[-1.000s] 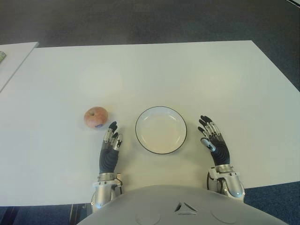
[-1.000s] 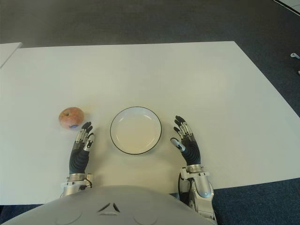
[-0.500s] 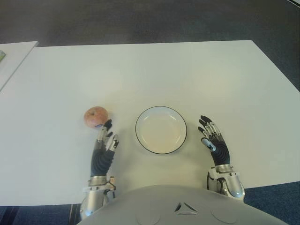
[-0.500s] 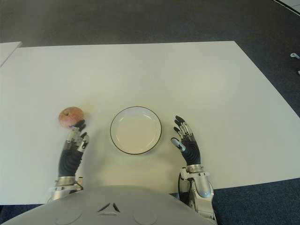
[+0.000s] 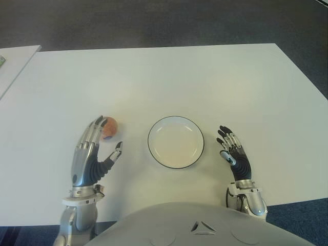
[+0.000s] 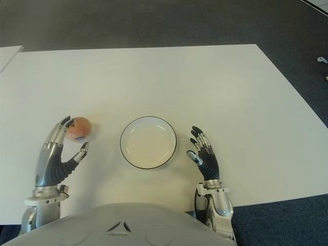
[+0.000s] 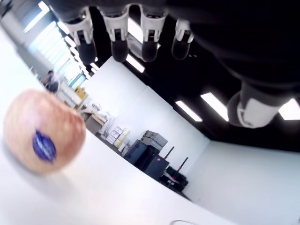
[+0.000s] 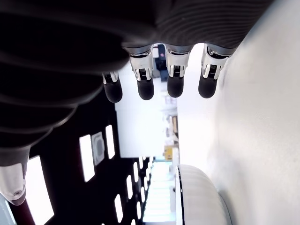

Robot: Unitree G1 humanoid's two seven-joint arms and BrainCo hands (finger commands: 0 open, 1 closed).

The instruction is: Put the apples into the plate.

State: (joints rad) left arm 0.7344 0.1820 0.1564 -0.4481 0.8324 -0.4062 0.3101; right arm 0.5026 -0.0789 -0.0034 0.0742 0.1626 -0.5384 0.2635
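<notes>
One apple (image 5: 108, 128) sits on the surface (image 5: 169, 77) left of one empty plate (image 5: 176, 142), not in it. It looks firm, smooth and round (likely to roll), so wrap it around the middle. The left hand (image 5: 91, 156) hovers beside it, fingers spread, holding nothing; the right hand (image 5: 234, 156) shows right of the plate, open.
</notes>
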